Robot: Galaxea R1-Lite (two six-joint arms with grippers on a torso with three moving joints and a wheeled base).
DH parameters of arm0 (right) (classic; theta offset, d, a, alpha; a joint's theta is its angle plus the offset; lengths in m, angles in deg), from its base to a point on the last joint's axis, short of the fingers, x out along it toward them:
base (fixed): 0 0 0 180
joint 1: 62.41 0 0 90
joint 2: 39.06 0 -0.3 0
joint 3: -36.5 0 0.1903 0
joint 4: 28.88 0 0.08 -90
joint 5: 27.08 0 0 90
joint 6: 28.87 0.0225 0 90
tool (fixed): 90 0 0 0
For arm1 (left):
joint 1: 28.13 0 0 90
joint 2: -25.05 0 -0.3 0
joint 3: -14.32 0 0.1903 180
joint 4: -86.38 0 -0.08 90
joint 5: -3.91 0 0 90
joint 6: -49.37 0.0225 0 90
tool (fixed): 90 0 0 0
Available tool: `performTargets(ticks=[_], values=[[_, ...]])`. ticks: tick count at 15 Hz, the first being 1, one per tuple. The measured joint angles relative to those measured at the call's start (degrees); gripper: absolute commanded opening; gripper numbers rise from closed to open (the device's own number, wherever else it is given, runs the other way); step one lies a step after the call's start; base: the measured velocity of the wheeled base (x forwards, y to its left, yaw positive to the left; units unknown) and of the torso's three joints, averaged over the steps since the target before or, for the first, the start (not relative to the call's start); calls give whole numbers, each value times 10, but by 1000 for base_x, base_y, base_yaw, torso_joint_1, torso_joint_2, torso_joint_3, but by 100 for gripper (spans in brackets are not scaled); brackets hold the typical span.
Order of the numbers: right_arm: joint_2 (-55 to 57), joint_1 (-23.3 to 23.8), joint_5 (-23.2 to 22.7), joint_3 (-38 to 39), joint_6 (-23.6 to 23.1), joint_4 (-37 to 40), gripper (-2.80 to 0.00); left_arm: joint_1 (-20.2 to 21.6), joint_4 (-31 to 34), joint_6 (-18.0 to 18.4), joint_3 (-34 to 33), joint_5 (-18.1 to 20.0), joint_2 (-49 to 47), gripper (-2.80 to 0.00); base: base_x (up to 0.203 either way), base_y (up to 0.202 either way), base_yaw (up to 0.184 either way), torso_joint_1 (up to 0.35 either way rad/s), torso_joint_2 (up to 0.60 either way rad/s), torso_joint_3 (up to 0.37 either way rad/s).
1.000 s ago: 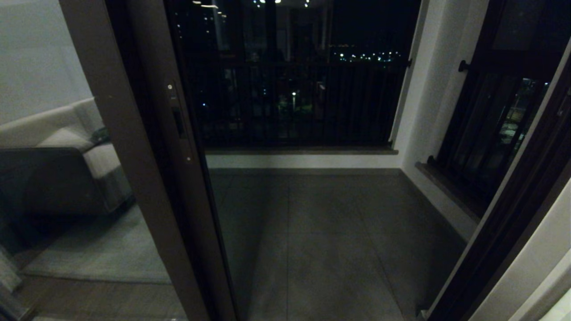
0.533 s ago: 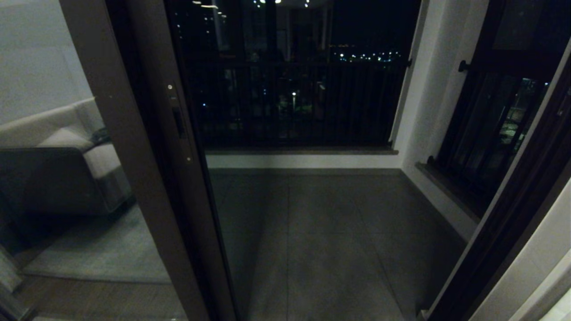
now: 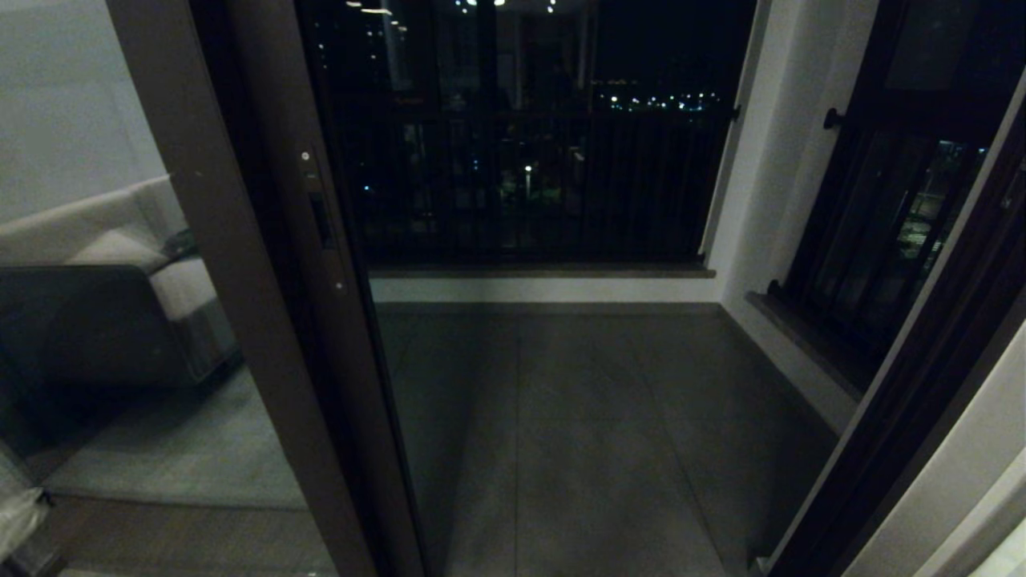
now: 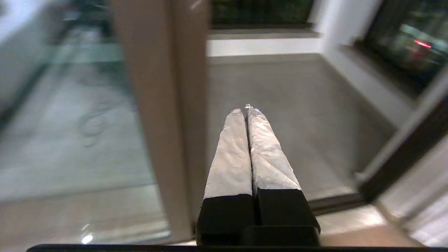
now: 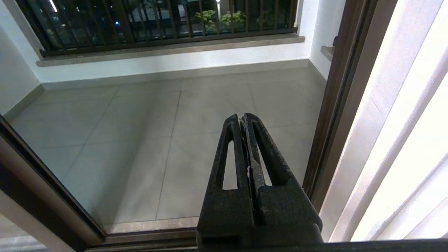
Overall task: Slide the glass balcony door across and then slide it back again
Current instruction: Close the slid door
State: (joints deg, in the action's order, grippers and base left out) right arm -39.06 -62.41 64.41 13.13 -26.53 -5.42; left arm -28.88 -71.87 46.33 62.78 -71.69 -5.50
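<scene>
The glass balcony door (image 3: 264, 336) stands slid to the left, leaving the doorway open. Its brown edge stile carries a narrow black recessed handle (image 3: 321, 221) with silver screws. In the left wrist view my left gripper (image 4: 245, 109), fingers wrapped in pale tape, is shut on nothing. It is raised, just beside the door stile (image 4: 161, 105) on the opening side and apart from it. A pale wrapped shape (image 3: 18, 519) shows at the head view's bottom left corner. My right gripper (image 5: 242, 117) is shut and empty, low over the threshold near the right jamb (image 5: 336, 105).
The tiled balcony floor (image 3: 577, 433) lies beyond the opening, ringed by a dark railing (image 3: 521, 184). A barred window (image 3: 882, 232) is set in the right wall. A sofa (image 3: 120, 320) and rug show in the door glass. The floor track (image 5: 150, 241) runs along the threshold.
A pale wrapped shape has risen into the head view's bottom left corner. The door and its handle stay where they were.
</scene>
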Motion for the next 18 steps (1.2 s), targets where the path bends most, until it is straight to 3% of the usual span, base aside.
performTargets(ticks=[4, 8, 12, 15, 18], values=[[0, 0, 0, 0, 0, 0, -280, -2, -14, -8, 137, 71, -178, -280, 0, 0, 0, 0, 0, 0], [0, 0, 0, 0, 0, 0, -280, -37, 14, -20, 295, 89, -322, -280, 0, 0, 0, 0, 0, 0], [0, 0, 0, 0, 0, 0, -280, -68, 89, -44, 426, 103, -423, -280, 0, 0, 0, 0, 0, 0], [0, 0, 0, 0, 0, 0, -280, -72, 179, -44, 550, 124, -491, -280, 0, 0, 0, 0, 0, 0], [0, 0, 0, 0, 0, 0, -280, -72, 278, -43, 669, 113, -568, -280, 0, 0, 0, 0, 0, 0]])
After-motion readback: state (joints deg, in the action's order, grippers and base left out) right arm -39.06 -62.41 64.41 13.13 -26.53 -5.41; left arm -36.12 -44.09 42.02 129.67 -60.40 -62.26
